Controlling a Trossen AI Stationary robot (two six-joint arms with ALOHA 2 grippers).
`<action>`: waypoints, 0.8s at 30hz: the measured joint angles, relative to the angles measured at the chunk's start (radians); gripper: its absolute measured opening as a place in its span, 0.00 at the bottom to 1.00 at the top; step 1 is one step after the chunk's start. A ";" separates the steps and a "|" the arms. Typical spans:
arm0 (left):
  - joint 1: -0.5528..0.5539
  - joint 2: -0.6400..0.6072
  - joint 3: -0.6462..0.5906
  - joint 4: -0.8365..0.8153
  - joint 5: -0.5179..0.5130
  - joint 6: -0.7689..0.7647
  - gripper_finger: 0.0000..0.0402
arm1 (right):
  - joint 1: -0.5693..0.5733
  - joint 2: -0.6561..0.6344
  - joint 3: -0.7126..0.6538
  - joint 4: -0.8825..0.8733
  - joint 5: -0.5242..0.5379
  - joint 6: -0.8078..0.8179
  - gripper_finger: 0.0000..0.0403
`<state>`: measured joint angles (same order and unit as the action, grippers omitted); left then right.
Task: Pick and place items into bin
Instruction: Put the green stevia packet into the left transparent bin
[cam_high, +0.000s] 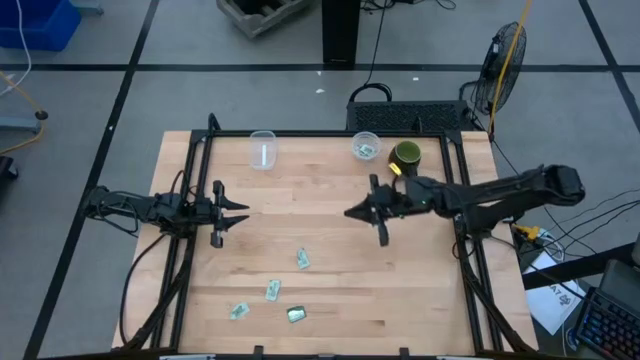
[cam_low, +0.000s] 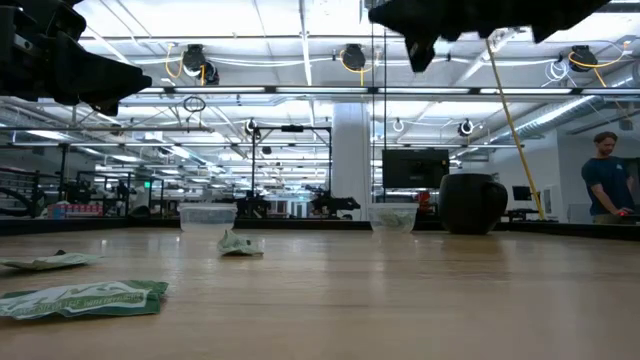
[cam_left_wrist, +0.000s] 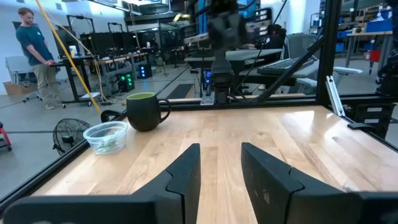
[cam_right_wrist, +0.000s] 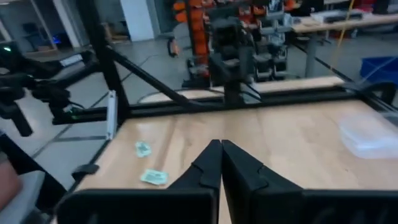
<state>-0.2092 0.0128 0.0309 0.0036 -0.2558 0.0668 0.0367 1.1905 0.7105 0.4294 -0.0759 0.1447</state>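
Four packets (cam_high: 271, 290) on table | cup (cam_high: 366, 147) contents unclear | right gripper (cam_high: 352, 213) closed empty

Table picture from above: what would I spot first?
Two black robot arms reach in over the wooden table from its sides: the left gripper open, the right gripper shut and empty. Four little green packets lie near the front edge, and a dark green mug stands beside a clear cup at the back.

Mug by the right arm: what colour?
Dark olive green mug, clearest in the left wrist view.
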 joint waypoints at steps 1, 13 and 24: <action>0.000 0.000 0.000 0.000 0.000 0.000 0.30 | 0.027 -0.005 0.000 0.000 0.024 -0.002 0.00; 0.000 0.000 0.000 0.000 0.000 0.000 0.30 | 0.301 -0.005 -0.112 0.068 0.390 -0.036 0.00; 0.000 0.000 0.000 0.000 0.000 0.000 0.30 | 0.311 -0.079 -0.494 0.556 0.385 -0.081 0.00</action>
<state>-0.2092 0.0129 0.0309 0.0036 -0.2559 0.0667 0.3473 1.1114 0.2163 0.9857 0.3086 0.0637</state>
